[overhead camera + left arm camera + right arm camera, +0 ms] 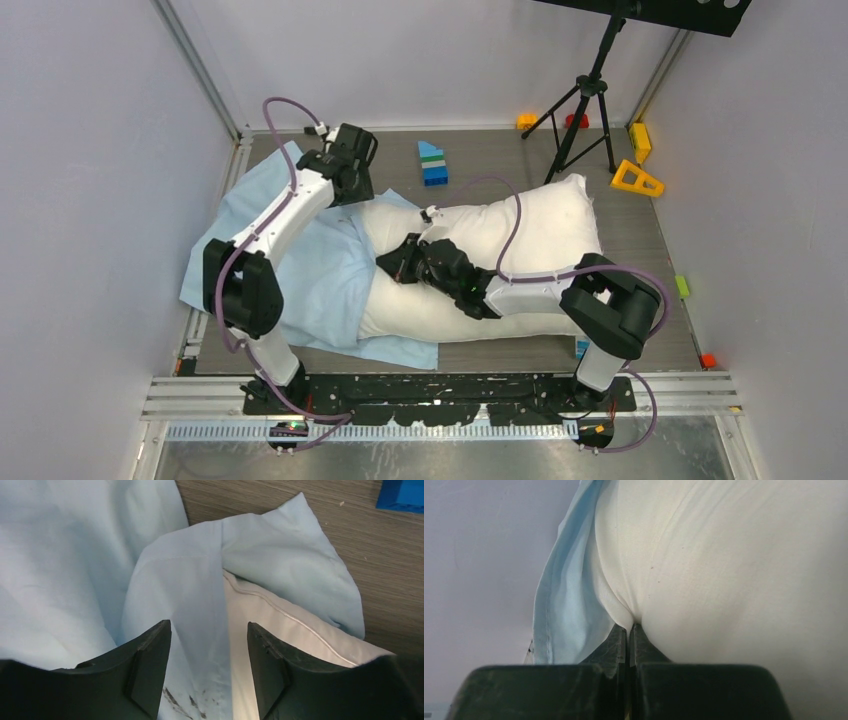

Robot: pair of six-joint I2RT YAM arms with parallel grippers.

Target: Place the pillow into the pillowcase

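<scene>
The white pillow (530, 235) lies across the middle of the table, its left end against the mouth of the light-blue pillowcase (320, 280), which is spread flat to the left. My right gripper (400, 265) is shut on a pinch of the pillow's white fabric (724, 570) near its left end; the pillowcase edge (566, 610) hangs just beside it. My left gripper (345, 150) is open at the far edge of the pillowcase. In the left wrist view its jaws stand apart (209, 630) over a fold of the pillowcase (185, 580) and the pillow's seamed corner (280, 625).
A stack of blue, green and white toy blocks (432, 163) stands behind the pillow. A black tripod (585, 110) stands at the back right, with a yellow triangle block (636, 179) and small orange and red pieces nearby. Grey walls close in on both sides.
</scene>
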